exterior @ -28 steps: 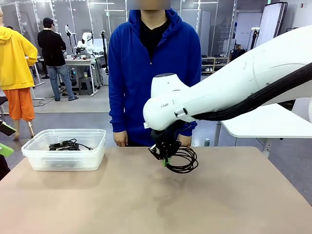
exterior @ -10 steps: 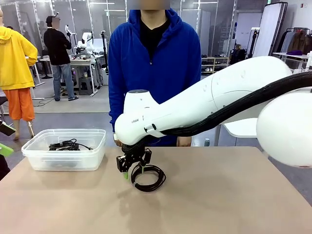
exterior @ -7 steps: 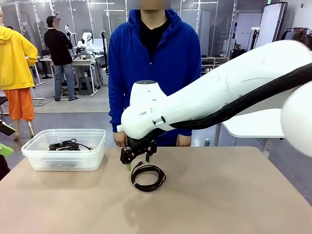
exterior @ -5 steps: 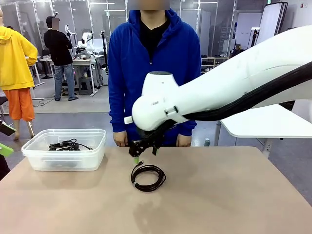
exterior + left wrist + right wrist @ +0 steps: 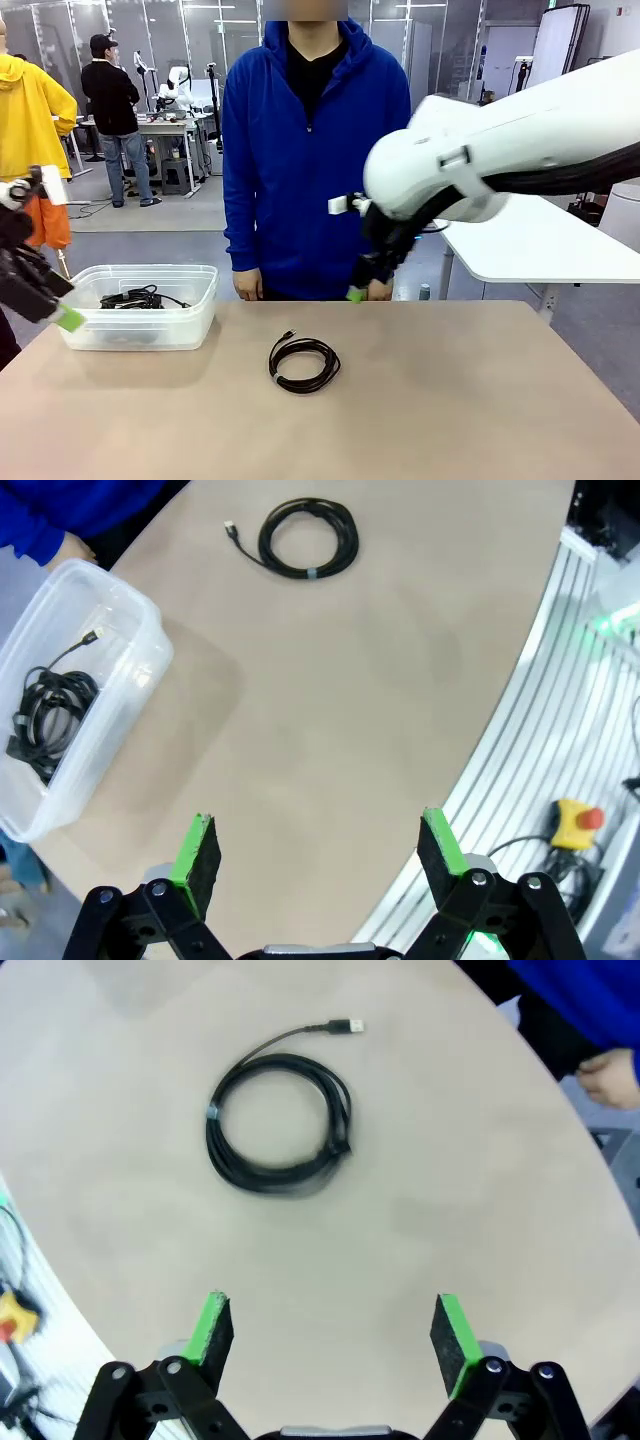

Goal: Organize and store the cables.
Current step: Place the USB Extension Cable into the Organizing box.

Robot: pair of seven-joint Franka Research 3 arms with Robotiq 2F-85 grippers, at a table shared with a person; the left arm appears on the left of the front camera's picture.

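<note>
The cables are split between two places: one black coil [image 5: 304,363] lies flat and alone at the middle of the tan surface [image 5: 480,420], its slim plug pointing toward the person in the blue hoodie [image 5: 312,150], while another bundle [image 5: 135,297] sits inside the clear plastic bin [image 5: 135,305] at the robot's left. The right gripper [image 5: 332,1345] hangs high to the right of the coil, fingers [image 5: 214,1327] spread wide and holding nothing; the left gripper [image 5: 318,865], fingers likewise apart and empty, hovers near the bin (its wrist view takes in bin and coil together). The step in hand appears to be a handover of the work between arms, the coil staged within the left arm's reach. The next move likely calls for the left gripper to descend over the coil's rim, close on the strands and carry it to the bin.
</note>
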